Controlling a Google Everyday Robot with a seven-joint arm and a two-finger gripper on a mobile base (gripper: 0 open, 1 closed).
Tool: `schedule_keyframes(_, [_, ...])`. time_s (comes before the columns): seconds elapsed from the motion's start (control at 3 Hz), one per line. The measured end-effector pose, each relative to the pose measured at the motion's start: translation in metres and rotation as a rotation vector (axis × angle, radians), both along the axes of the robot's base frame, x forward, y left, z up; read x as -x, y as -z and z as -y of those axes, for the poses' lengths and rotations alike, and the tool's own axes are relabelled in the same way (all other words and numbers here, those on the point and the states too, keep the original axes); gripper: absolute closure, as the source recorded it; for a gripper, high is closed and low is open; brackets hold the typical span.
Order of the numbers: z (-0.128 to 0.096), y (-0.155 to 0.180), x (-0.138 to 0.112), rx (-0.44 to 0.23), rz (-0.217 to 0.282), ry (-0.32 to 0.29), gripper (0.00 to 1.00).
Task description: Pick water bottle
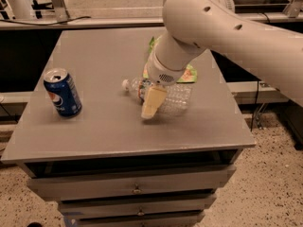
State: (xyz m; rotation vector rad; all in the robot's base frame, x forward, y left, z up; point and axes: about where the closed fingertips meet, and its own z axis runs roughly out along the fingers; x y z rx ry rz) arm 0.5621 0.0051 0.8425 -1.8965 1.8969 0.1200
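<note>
The water bottle point(174, 98) lies on its side in the middle of the grey table point(94, 56). It is clear and ribbed, and its white cap point(125, 84) points left. My gripper point(150, 105) hangs from the white arm point(189, 37), right over the bottle's middle and in front of it. It hides the label band and part of the body. Whether it touches the bottle does not show.
A blue Pepsi can point(62, 92) stands upright at the left of the table. A green snack bag point(190, 74) lies behind the bottle, mostly hidden by the arm. Drawers point(137, 189) run below the table's front edge.
</note>
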Motion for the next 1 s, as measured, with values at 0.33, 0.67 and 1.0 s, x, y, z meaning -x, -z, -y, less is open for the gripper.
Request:
schedule_keyframes(0.33, [0.006,0.003,-0.008,0.014,-0.002,0.002,0.39])
schedule_keyframes(0.67, [0.008,0.001,-0.010,0.023,0.000,-0.001,0.63])
schedule_keyframes(1.0, [0.008,-0.016,-0.014,0.020,-0.001,0.008,0.86])
